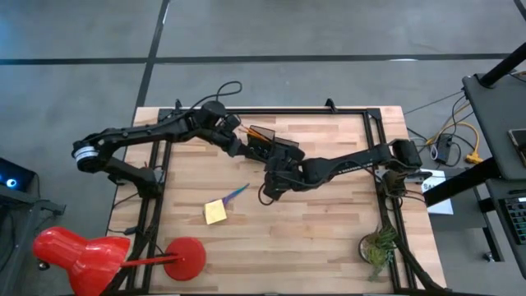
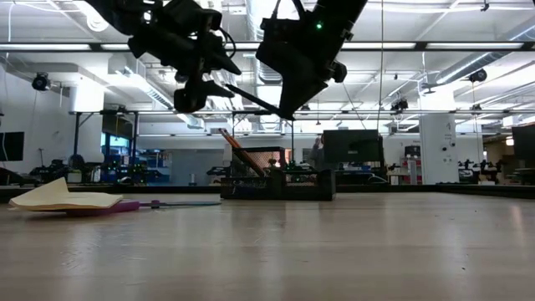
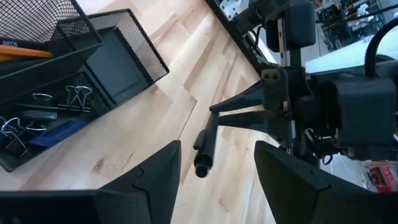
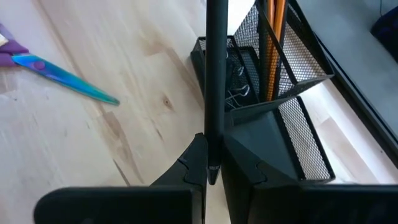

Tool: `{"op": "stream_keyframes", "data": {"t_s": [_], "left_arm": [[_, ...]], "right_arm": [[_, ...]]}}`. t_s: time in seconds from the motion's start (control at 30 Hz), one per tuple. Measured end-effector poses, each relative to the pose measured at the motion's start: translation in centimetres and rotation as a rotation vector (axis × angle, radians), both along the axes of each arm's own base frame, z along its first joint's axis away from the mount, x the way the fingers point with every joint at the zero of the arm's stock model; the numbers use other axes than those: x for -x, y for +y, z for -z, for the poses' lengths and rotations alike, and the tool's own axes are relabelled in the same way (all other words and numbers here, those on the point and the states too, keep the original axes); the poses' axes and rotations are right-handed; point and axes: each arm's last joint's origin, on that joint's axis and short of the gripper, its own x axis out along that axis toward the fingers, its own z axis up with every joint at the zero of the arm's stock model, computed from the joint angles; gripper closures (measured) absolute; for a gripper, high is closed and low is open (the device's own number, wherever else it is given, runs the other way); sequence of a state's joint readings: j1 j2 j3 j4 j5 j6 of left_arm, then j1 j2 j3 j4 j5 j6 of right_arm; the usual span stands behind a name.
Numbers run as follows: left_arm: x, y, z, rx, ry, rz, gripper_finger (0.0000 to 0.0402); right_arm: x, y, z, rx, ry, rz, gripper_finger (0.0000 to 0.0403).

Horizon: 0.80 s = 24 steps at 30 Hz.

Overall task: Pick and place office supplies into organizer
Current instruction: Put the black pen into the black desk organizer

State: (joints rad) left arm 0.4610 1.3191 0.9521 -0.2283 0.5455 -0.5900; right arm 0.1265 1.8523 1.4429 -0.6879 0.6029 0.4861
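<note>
- At the lower left of the high view, a glossy red lamp-like object is seen at the table's corner, apart from the work.
- Left of centre in the same view, a square yellow sticky-note pad is seen lying on the handles of purple-handled scissors with iridescent blades; both are judged still to be placed.
- Above centre, the left gripper is held near the organizer, its fingers partly open and nothing between them.
- Just right of it, the small black mesh desk organizer is seen; a thin orange pencil is already standing in its tall compartment, and metal binder clips are lying in a low one.
- At centre, the right gripper is clamped narrowly on a thin black pen, held beside the organizer and not yet put in.
- At the lower right, a small green plant is left at the table's edge.
- The task is judged roughly half done.
</note>
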Motion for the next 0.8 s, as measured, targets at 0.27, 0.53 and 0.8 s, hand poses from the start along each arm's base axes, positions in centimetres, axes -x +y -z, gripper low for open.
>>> {"op": "stream_keyframes", "data": {"t_s": [0.27,0.53,0.8], "left_arm": [[0.04,-0.04,0.31,-0.019,0.003,0.02,0.0239],[0.03,-0.02,0.31,-0.045,-0.002,0.028,0.0305],[-0.03,0.03,0.22,-0.078,-0.014,0.035,0.0356]], "right_arm": [[-0.19,-0.22,-0.09,0.002,-0.017,0.001,0.0385],[-0.21,-0.39,-0.11,0.007,-0.013,-0.002,0.0385],[-0.22,-0.39,-0.11,0.016,-0.004,-0.016,0.0369]]}}
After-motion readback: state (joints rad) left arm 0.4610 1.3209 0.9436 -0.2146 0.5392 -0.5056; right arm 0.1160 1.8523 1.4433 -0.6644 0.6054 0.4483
